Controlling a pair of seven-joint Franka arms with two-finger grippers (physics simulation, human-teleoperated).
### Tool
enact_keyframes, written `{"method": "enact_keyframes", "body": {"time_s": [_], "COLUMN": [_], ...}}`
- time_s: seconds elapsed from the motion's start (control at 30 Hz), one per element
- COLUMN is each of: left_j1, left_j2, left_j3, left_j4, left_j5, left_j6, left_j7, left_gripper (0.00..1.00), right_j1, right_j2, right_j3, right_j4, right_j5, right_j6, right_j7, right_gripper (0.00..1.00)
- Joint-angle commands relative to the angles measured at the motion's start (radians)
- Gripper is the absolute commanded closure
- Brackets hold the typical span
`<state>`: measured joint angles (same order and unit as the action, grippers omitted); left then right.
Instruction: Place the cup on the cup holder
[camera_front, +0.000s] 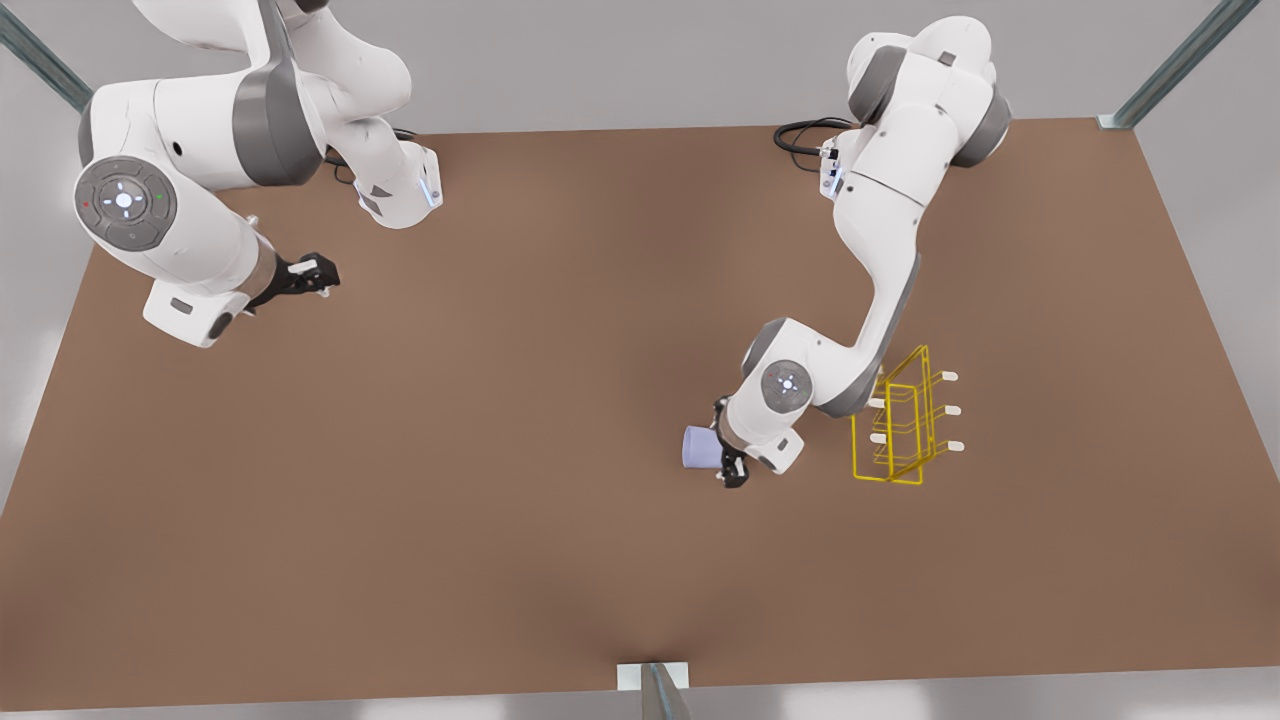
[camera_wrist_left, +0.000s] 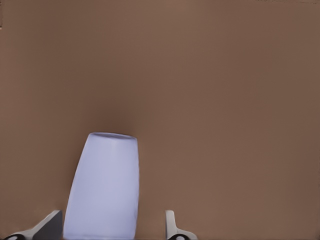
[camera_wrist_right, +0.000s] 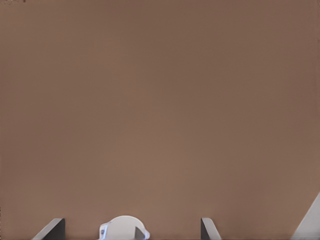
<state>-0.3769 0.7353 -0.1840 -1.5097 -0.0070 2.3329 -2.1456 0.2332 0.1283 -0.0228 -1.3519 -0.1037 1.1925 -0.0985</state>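
Observation:
The lavender-blue cup (camera_front: 699, 447) is tipped on its side between the fingers of my left gripper (camera_front: 728, 447), just left of the cup holder in the front view. The left wrist view has the cup (camera_wrist_left: 102, 187) close against one finger (camera_wrist_left: 50, 225), with a gap to the other finger (camera_wrist_left: 171, 225), so this gripper is open around it. Whether the cup touches the table I cannot tell. The yellow wire cup holder (camera_front: 900, 420) stands upright with white-tipped pegs, right behind that arm's wrist. My right gripper (camera_front: 318, 274) waits open at the front view's left, over bare table.
The brown table (camera_front: 500, 450) stretches wide between the two arms. The left arm's forearm overlaps the cup holder's upper left edge in the front view. A black cable (camera_front: 805, 135) lies by that arm's base. A metal post (camera_front: 655, 690) stands at the table's near edge.

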Motion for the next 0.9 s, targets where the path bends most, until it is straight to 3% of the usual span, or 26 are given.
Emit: {"method": "enact_keyframes", "body": {"time_s": [0.0,0.2,0.27,0.87], "left_j1": [0.000,-0.002,-0.002,0.039], "left_j2": [0.009,0.027,0.022,-0.011], "left_j3": [0.000,-0.002,-0.005,-0.022], "left_j4": [0.000,-0.001,-0.010,-0.049], "left_j5": [0.004,0.001,0.001,-0.016], "left_j6": [0.048,0.054,0.051,-0.029], "left_j7": [-0.384,-0.329,-0.258,0.235], "left_gripper": [0.00,0.00,0.00,0.00], "right_j1": [0.002,-0.002,-0.080,-0.080], "right_j2": [-0.001,0.001,0.031,0.083], "right_j3": [0.000,0.006,0.003,0.003], "right_j4": [0.000,0.002,0.000,0.008], "right_j5": [0.004,0.075,0.157,0.157], "right_j6": [-0.007,-0.024,-0.016,-0.014], "right_j7": [0.175,0.161,0.126,0.114], "right_gripper": [0.00,0.00,0.00,0.00]}}
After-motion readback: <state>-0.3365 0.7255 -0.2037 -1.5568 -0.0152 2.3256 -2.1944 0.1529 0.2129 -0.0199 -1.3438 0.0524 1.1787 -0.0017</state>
